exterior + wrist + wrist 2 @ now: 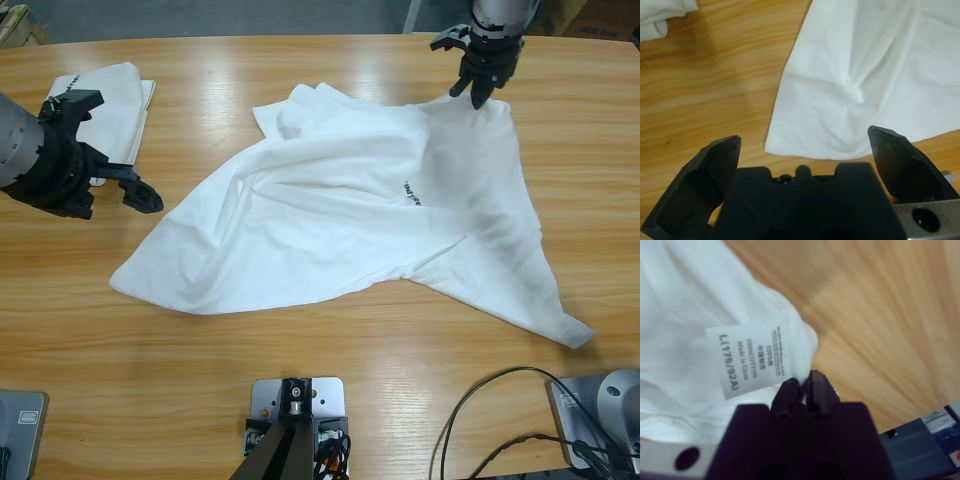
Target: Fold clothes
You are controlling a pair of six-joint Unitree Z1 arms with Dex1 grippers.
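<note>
The right tool (480, 88) is clenched on the far edge of the crumpled shirt (340, 220) — its size label (752, 359) shows beside the tips — at one o'clock on the counter (300, 360). The left tool (118, 150) (jaws spread, empty) hovers at nine o'clock, between that shirt's corner and a folded shirt (112, 95) at ten.

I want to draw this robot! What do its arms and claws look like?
Each arm is silver-grey metal ending in a black claw. The left gripper has two chunky, angular black jaws on a blocky black body. The right gripper has narrower black jaws. A silver plate with a round hole sits beside each body.
</note>
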